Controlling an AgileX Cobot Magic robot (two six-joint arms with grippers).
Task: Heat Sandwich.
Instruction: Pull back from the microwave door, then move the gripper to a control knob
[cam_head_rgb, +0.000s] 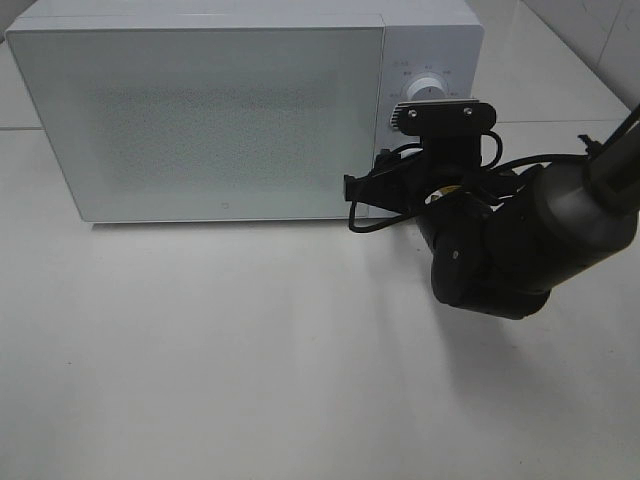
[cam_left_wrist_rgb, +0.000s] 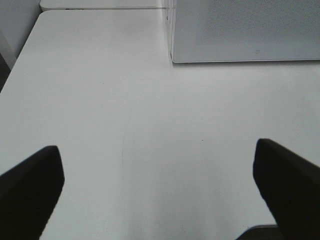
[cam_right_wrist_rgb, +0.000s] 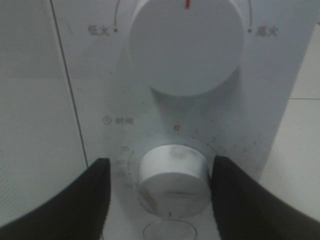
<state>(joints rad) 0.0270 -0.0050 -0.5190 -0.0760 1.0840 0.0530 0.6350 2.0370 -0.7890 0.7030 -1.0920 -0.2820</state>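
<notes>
table (cam_head_rgb: 250, 380): white, and bare in front of the oven as far as the high view reaches.
microwave (cam_head_rgb: 200, 110): white box at the far side, left of centre, with its control panel (cam_head_rgb: 430, 60) at the right end.
door (cam_head_rgb: 200, 120): shut flush, frosted, so nothing inside shows; a closed door suits a heating step.
right arm (cam_head_rgb: 520, 250): comes in from the right edge, the elbow bulk near, the wrist turned to face the panel square on, so the jaws meet the dial head-on.
left gripper (cam_left_wrist_rgb: 157, 147): hangs above bare table left of the microwave, jaws spread wide, holding nothing; likely parked clear of the work.
right gripper (cam_right_wrist_rgb: 160, 175): jaws spread to either side of the timer knob, 1 finger (cam_right_wrist_rgb: 225, 190) hard by its rim, the other with a gap showing; not yet pinching it, by my reading.
power knob (cam_right_wrist_rgb: 187, 45): the larger dial, red mark up, untouched.
timer knob (cam_right_wrist_rgb: 172, 177): the smaller dial under it, between the 2 fingers, ready for a twist.
sandwich: not in view; probably behind the shut door, but i cannot tell.
step in hand: setting the time, i judge.
</notes>
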